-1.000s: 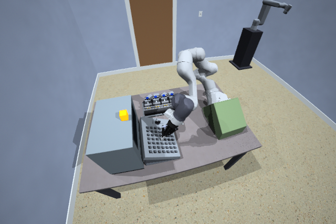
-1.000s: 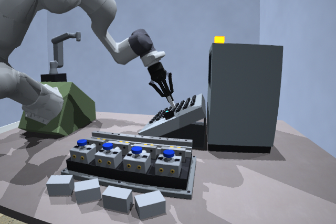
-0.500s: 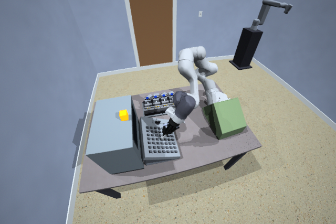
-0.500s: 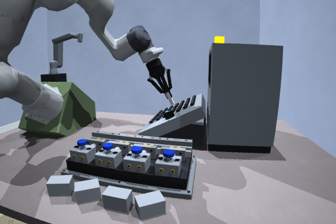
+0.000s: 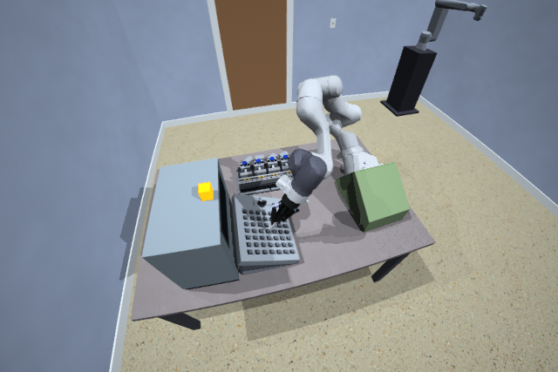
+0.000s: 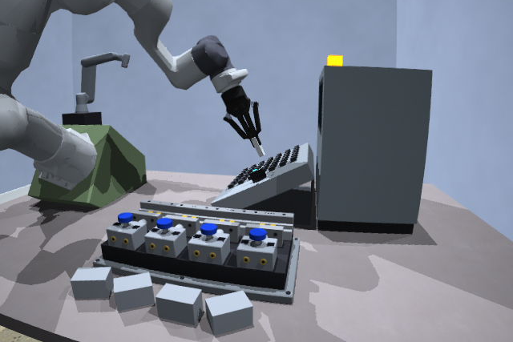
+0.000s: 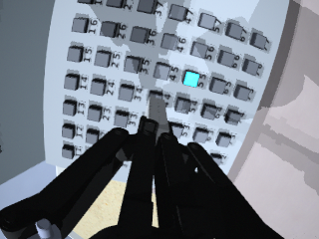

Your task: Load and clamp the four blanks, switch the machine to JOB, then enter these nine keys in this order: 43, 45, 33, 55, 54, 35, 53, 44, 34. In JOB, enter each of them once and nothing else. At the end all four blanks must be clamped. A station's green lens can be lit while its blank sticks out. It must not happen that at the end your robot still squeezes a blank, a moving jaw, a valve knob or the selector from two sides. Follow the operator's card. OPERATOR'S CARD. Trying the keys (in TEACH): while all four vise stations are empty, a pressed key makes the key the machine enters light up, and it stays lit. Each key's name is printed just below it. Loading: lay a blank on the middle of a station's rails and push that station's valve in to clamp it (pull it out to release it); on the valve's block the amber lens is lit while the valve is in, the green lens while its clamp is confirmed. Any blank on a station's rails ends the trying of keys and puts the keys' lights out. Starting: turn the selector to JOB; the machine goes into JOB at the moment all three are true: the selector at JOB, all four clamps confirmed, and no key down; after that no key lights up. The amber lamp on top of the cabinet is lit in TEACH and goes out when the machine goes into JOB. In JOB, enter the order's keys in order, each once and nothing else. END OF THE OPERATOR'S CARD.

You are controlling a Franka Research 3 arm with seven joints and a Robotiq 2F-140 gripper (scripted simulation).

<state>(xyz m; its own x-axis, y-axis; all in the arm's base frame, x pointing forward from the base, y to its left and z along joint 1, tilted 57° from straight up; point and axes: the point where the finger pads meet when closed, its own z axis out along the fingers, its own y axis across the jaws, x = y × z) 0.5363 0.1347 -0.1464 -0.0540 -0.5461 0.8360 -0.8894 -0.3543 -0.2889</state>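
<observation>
My gripper (image 5: 273,225) (image 6: 261,153) (image 7: 154,110) is shut and empty. Its pale tip is just above the keyboard (image 5: 266,259) (image 6: 289,179) (image 7: 60,37), over key 44, which it partly hides. Key 55 (image 7: 191,79) is lit cyan; no other key in the wrist view is lit. The amber lamp (image 5: 205,191) (image 6: 334,60) is lit. The selector (image 5: 261,202) (image 6: 257,174) is a black knob on the panel; its setting cannot be read. Several grey blanks (image 6: 90,283) (image 6: 133,291) (image 6: 179,303) (image 6: 229,312) lie on the table, beside the vise stations (image 6: 194,267). No blank shows on the rails.
The tall grey cabinet (image 5: 187,210) (image 6: 373,143) stands beside the keyboard. Blue valve knobs (image 6: 125,217) (image 6: 164,223) (image 6: 208,228) stand up from the station blocks. A green angular block (image 5: 383,197) (image 6: 99,172) is at the arm's base. A second small arm (image 5: 437,21) (image 6: 89,77) stands farther off.
</observation>
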